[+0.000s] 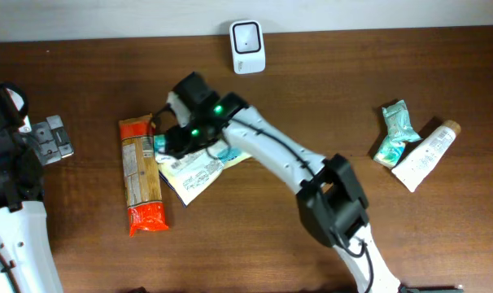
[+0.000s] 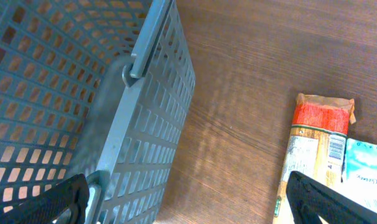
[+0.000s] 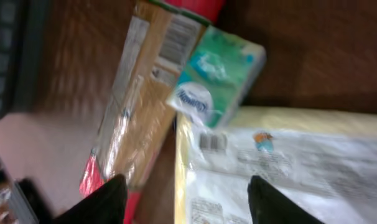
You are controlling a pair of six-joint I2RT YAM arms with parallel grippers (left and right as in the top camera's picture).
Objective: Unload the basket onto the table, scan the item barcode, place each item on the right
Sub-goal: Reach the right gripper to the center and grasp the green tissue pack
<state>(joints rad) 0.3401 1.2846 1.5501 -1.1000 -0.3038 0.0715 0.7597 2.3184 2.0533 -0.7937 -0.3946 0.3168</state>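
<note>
A white scanner point(image 1: 247, 46) stands at the table's far edge. Left of centre lie a long orange pasta pack point(image 1: 141, 175), a flat white packet with a yellow edge point(image 1: 199, 171) and a small green tissue pack point(image 3: 219, 74). My right gripper point(image 1: 175, 140) hangs over them, open. In the right wrist view my right gripper point(image 3: 188, 202) straddles the flat packet's yellow edge point(image 3: 182, 155) and the pasta pack point(image 3: 139, 106), holding nothing. Barcodes show on both packs. My left gripper point(image 2: 188, 208) is open over bare table beside a basket.
A grey perforated plastic basket point(image 2: 83, 93) fills the left of the left wrist view. At the right of the table lie a green packet point(image 1: 395, 130) and a white tube point(image 1: 425, 155). My right arm point(image 1: 311, 175) crosses the middle of the table.
</note>
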